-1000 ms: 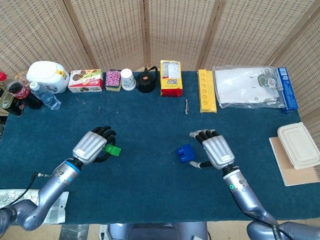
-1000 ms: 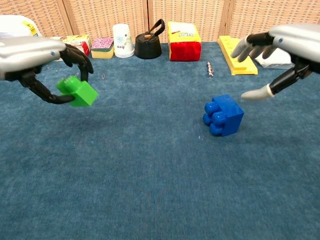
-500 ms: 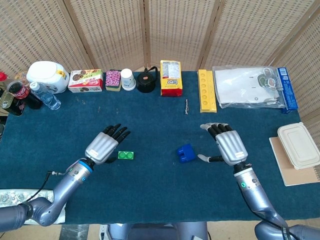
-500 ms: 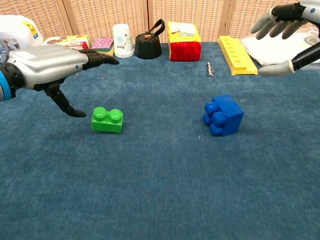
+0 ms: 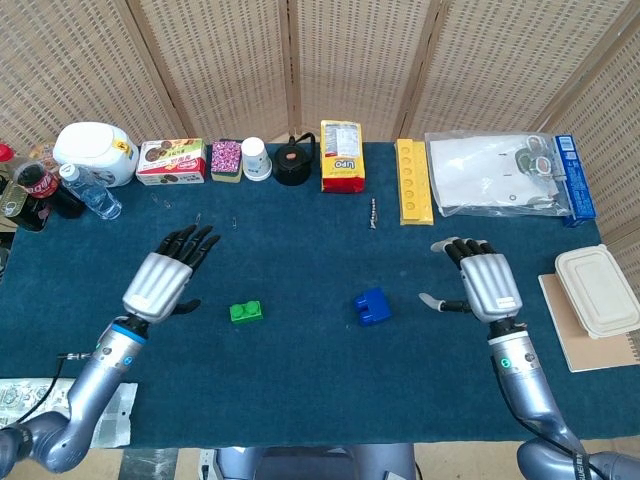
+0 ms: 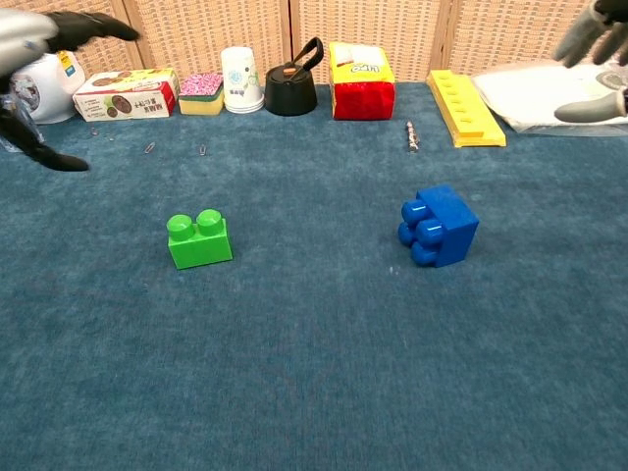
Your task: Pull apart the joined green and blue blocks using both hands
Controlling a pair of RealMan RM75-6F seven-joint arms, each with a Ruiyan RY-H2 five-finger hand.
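Down at the middle of the blue cloth, the green block [image 5: 245, 312] sits studs-up and the blue block [image 5: 372, 307] lies tipped on its side, studs facing the lower left of the chest view, and the two are well apart, so the separation looks done. Left hand [image 5: 165, 279] hangs left of the green block, fingers spread, holding nothing. Right hand [image 5: 487, 285] hovers right of the blue block, fingers splayed, thumb out toward it, also empty.

Now the risks, and they look small. That right thumb points at the blue block; a careless sweep inward could knock it rolling, since it rests on a side face and not its flat base. On the left, a low pass could nudge the green block toward centre.

Room to move? Plenty around both blocks. Clutter is along the top of the frame: white cup [image 5: 256, 158], black kettle [image 5: 293, 162], yellow packet [image 5: 341, 156], yellow tray [image 5: 413, 181]. Bottles [image 5: 45, 189] crowd the upper left near the left arm's outward path, and a lidded container [image 5: 596, 290] lies at the right edge, close to the right hand. Swinging wide is where trouble would come.
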